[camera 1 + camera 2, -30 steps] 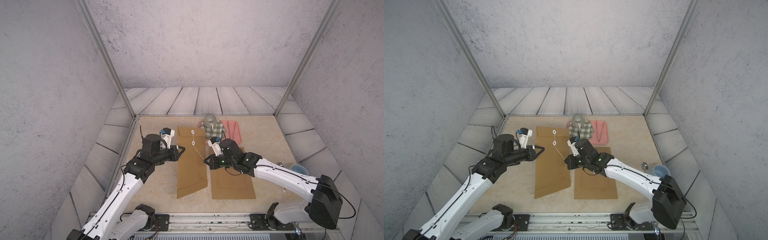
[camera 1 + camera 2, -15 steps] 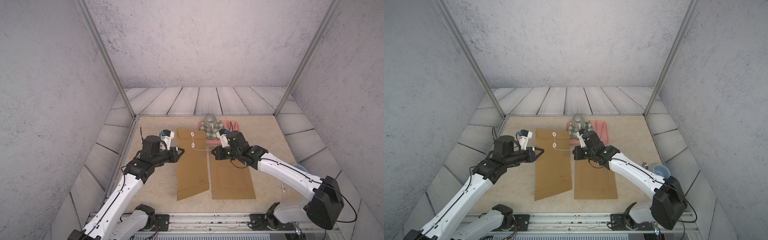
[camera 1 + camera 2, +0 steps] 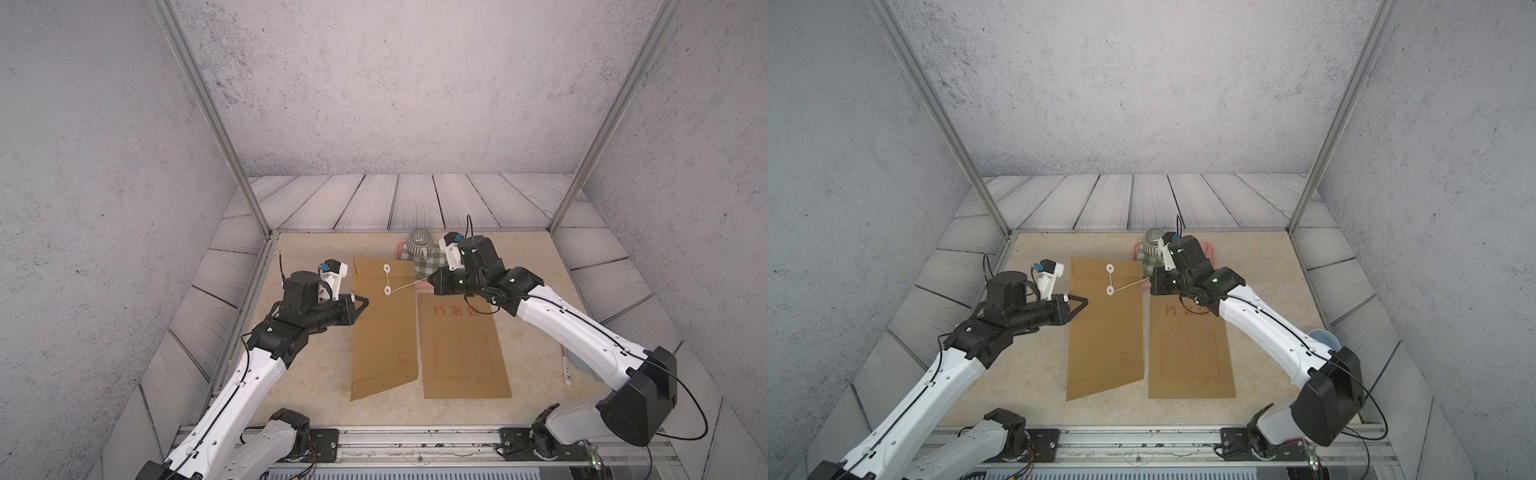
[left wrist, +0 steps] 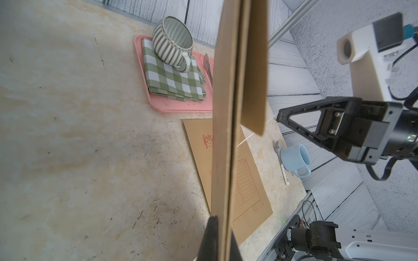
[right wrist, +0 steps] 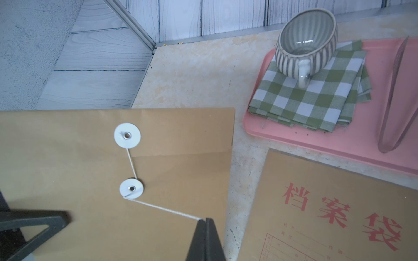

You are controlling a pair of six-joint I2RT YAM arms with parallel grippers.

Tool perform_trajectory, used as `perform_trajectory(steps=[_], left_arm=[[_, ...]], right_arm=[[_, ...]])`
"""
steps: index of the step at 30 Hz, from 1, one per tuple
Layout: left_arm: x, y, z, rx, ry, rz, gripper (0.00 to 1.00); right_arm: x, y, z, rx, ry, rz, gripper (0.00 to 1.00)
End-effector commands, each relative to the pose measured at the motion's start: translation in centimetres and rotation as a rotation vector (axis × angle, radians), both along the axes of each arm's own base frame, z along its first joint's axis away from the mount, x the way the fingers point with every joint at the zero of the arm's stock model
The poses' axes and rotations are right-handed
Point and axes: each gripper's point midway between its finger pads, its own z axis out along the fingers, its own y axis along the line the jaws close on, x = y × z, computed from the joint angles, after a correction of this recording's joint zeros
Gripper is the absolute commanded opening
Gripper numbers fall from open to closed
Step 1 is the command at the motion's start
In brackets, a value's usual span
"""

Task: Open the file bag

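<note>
The file bag [image 3: 382, 332] [image 3: 1104, 332] is a brown envelope held up off the table, left of centre in both top views. Two white discs [image 5: 127, 135] [image 5: 131, 188] sit near its far end, joined by a white string [image 5: 162, 209]. My left gripper [image 3: 365, 300] [image 4: 222, 226] is shut on the bag's left edge [image 4: 228, 113]. My right gripper [image 3: 432, 282] [image 5: 205, 219] is shut on the string's free end, just past the bag's right edge. The string [image 3: 409, 285] runs taut from the lower disc to those jaws.
A second brown envelope [image 3: 461, 345] with red characters lies right of the bag. Behind it a pink tray [image 5: 339, 144] holds a green checked cloth [image 5: 316, 97], a striped cup [image 5: 305, 43] and tongs [image 5: 393, 101]. A blue mug [image 4: 294, 158] stands at the right edge.
My right gripper has swung the string end from the bag's right edge a little to the right and farther back. The left gripper has stayed on the bag's edge.
</note>
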Motion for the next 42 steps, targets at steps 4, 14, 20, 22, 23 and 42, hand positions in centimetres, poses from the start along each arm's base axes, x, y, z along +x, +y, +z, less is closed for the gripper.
perform_trajectory(steps=[4, 14, 20, 22, 23, 42], left_arm=[[0.2, 0.3, 0.4, -0.018, -0.016, 0.007, 0.00], [1.0, 0.4, -0.2, -0.013, 0.015, 0.031, 0.00], [1.3, 0.7, -0.4, 0.000, 0.024, 0.041, 0.00], [1.3, 0.8, -0.6, 0.003, 0.031, 0.043, 0.00], [1.3, 0.8, -0.7, 0.003, 0.032, 0.043, 0.00], [1.2, 0.4, -1.1, -0.020, 0.046, 0.020, 0.00]], right_arm=[[0.0, 1.0, 2.7, 0.041, -0.033, 0.057, 0.00], [-4.2, 2.2, -1.3, 0.137, 0.066, 0.162, 0.00], [-5.5, 0.7, -5.6, 0.069, 0.154, 0.123, 0.00], [-5.7, 0.5, -6.7, 0.050, 0.172, 0.122, 0.00], [-5.7, 0.4, -7.2, 0.043, 0.183, 0.121, 0.00], [-2.1, -3.1, -8.2, -0.107, 0.193, -0.002, 0.00]])
